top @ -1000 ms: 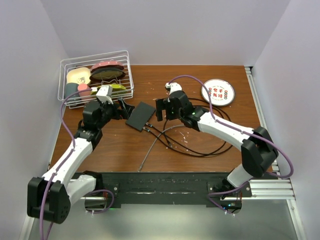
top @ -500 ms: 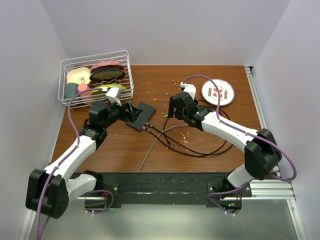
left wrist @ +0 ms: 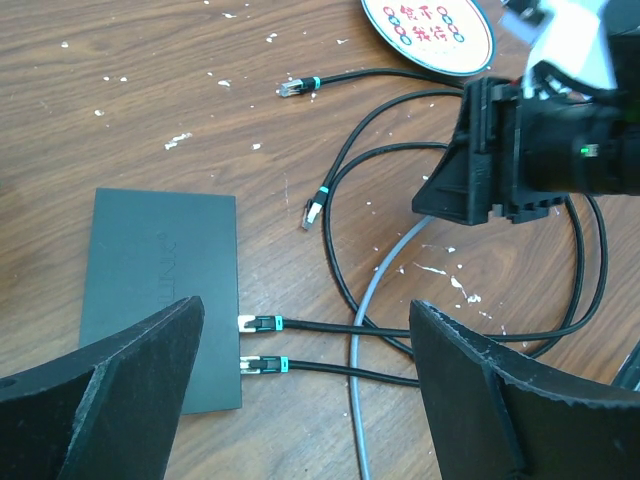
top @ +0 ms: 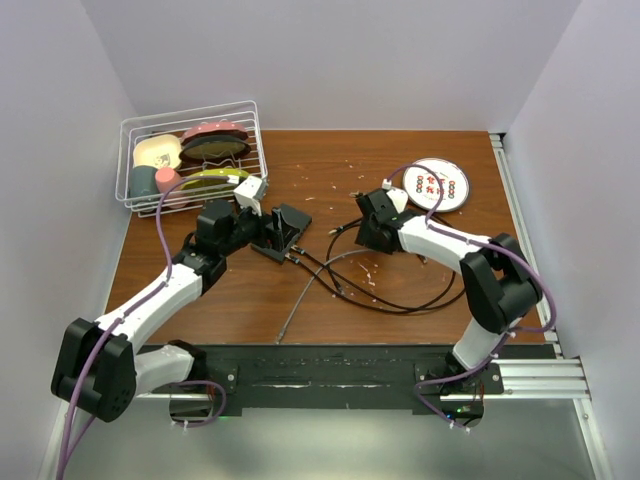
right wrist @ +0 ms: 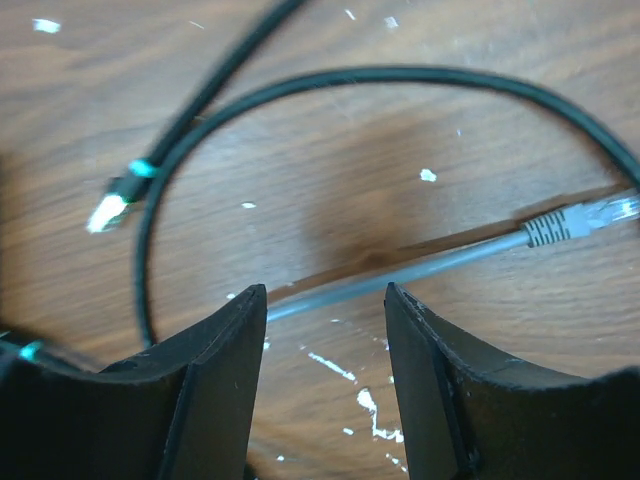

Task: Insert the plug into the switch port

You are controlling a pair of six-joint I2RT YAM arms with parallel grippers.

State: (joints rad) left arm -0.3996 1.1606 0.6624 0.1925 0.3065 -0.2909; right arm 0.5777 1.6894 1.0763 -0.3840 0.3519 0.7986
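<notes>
Left fingers are spread wide, hovering over the switch, which lies flat on the surface. Nothing gripped. Its ports sit on the 3 o'clock edge in the left wrist view, with two plugs seated there. A loose black plug lies near, toward 1 o'clock from those. Right fingers are open too, above the grey cable, its plug off at 3 o'clock. We'd say we're at the grab-a-plug step. Next we need to close just behind a plug, then line it up with a port while the left steadies the switch.
</notes>
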